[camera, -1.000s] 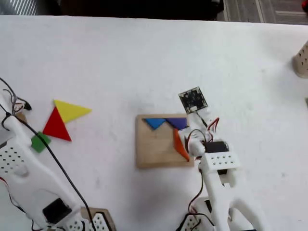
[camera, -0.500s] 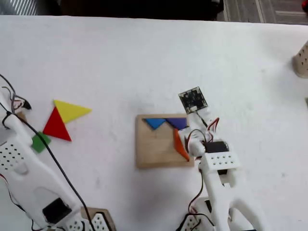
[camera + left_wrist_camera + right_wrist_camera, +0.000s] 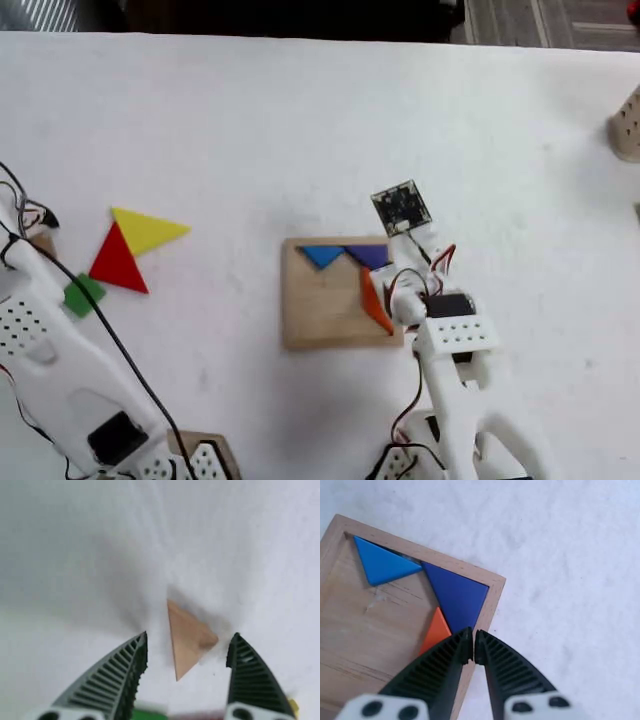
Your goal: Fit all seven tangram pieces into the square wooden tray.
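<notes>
The square wooden tray [image 3: 320, 320] lies mid-table and holds a light blue triangle [image 3: 322, 255], a dark blue piece [image 3: 368, 256] and an orange piece [image 3: 376, 300] along its far and right sides. In the right wrist view my right gripper [image 3: 472, 637] is shut with nothing in it, its tips over the tray's rim [image 3: 492, 605] beside the dark blue piece [image 3: 457, 592] and the orange piece [image 3: 436, 630]. My left gripper [image 3: 189, 636] stands open, straddling a tan wooden triangle [image 3: 187, 645] on the white table. Yellow [image 3: 148, 229] and red [image 3: 118, 260] triangles and a green square [image 3: 83, 295] lie at the left.
The left arm [image 3: 50, 370] covers the table's near-left corner and the right arm [image 3: 450, 340] stands just right of the tray. A perforated tan object [image 3: 627, 125] sits at the far right edge. A wooden block [image 3: 205, 455] lies at the front edge.
The left arm has edged slightly toward the table's left edge. The right arm and the pieces in the tray have not moved.
</notes>
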Motion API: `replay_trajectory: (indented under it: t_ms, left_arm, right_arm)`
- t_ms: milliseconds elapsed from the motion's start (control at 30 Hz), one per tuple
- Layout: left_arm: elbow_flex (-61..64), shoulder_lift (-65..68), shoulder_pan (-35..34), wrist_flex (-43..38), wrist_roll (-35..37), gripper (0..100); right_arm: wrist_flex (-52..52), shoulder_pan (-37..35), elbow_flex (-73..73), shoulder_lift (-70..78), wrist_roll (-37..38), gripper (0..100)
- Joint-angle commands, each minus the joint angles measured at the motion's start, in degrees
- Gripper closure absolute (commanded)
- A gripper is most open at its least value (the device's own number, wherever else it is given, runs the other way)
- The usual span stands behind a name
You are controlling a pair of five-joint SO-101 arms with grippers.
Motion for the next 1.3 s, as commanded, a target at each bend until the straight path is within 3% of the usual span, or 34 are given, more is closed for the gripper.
replay_trajectory:
  t_ms: [0,367,567,1033,1267]
  left_arm:
    - [-2.46,-0.92,-0.66,-1.05,0.53,74]
    - [-2.37,-0.84,-0.48,-1.32,2.9,75]
    - [-2.37,-0.84,-0.48,-1.32,3.25,82]
    - [-2.99,6.64,-0.4,-4.22,3.25,83]
    - [-2.99,0.92,-0.48,-0.09,2.99,84]
  right_arm:
    - [-1.19,0.22,-0.26,-1.63,0.88,97.8]
    - [-1.19,0.13,-0.26,-1.63,0.88,97.8]
    - [-1.19,0.13,-0.26,-1.63,0.88,97.8]
    - [-1.19,0.13,-0.26,-1.63,0.88,97.8]
    - [-1.19,0.13,-0.26,-1.63,0.88,97.8]
